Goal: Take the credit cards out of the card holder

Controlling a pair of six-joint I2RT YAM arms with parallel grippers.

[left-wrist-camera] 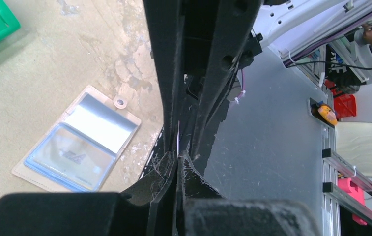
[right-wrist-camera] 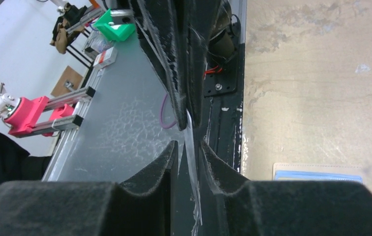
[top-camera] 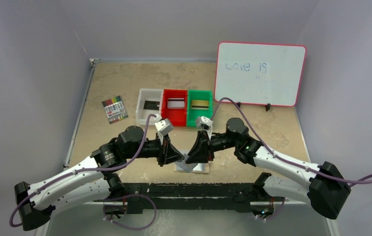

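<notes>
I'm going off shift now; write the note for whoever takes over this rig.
Left hand: shut on a thin grey card.
Right hand: jaws narrow around the same card, grip unclear.
Card holder: lying open on the table by both hands.
Done: black card in white bin, silver card in red bin, gold card in green bin.
Left: check the holder's pockets, unreadable from here; put the card down.

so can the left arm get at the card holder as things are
Probably yes: the card holder lies open on the table close by the left gripper, nothing on top. That gripper is shut on what looks like a thin grey card.
</notes>
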